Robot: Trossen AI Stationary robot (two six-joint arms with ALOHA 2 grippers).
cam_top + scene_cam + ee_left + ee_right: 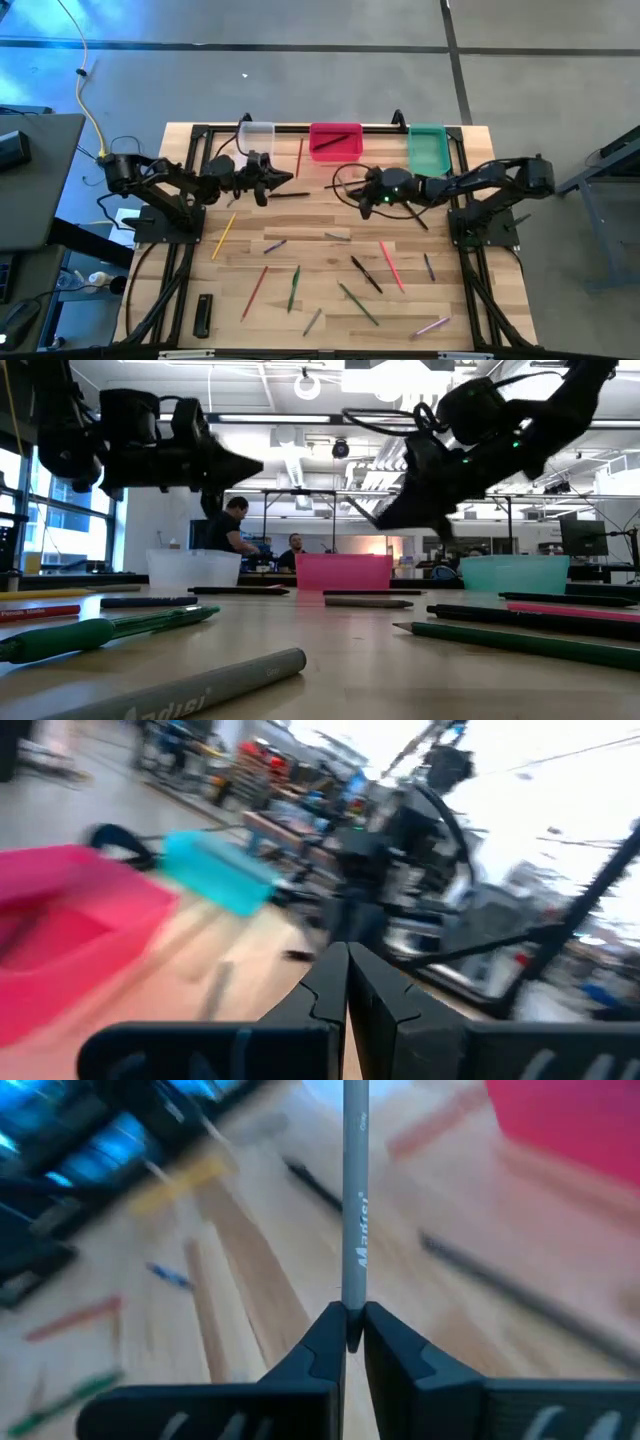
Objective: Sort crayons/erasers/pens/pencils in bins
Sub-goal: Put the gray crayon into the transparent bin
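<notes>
Though nearly bare, pink bin [335, 141] with dark stick [333, 139]

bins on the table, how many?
3, in a row along the far edge: clear bin behind the left gripper, pink-red bin in the middle, green bin toward the right arm's side. None looks hidden.

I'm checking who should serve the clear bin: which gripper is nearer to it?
Left. The left gripper hangs just in front of the clear bin; the right gripper sits in front of the pink-red bin, farther off.
</notes>
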